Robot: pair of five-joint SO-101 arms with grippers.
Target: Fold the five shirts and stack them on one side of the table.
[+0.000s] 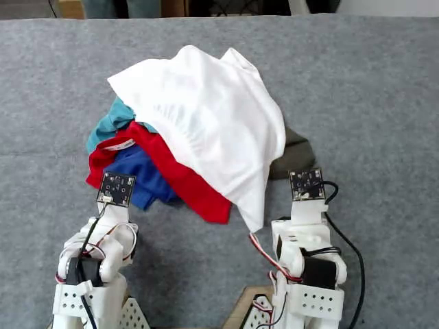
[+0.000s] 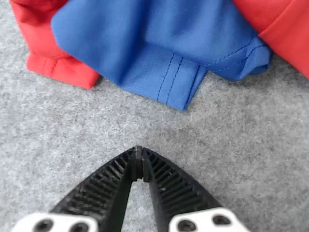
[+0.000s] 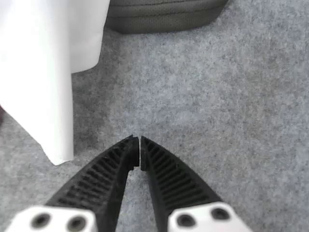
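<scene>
The left gripper (image 2: 139, 162) hangs low over the grey table (image 1: 370, 89), its jaws clenched tip to tip with nothing between them, a little short of the pile's near left edge. The five shirts lie unfolded in one loose heap at the middle of the table. At the heap's left a teal shirt (image 1: 110, 123) peeks out, mostly buried. Just nearer the arms a red shirt (image 1: 185, 178) spreads across it, one end bunched at the left and a long band running toward the centre. A blue shirt (image 2: 159, 43) lies crumpled with the red one, its stitched hem on the bare table straight ahead of the left gripper. A white shirt (image 1: 206, 123) covers most of the heap, draped over the others, and tapers to a point that reaches down between the two arms. A dark shirt (image 3: 164, 14) pokes out from under its right edge. The right gripper (image 3: 139, 147) is likewise clenched on nothing, over bare table just beside the white shirt's tip and near the dark one.
</scene>
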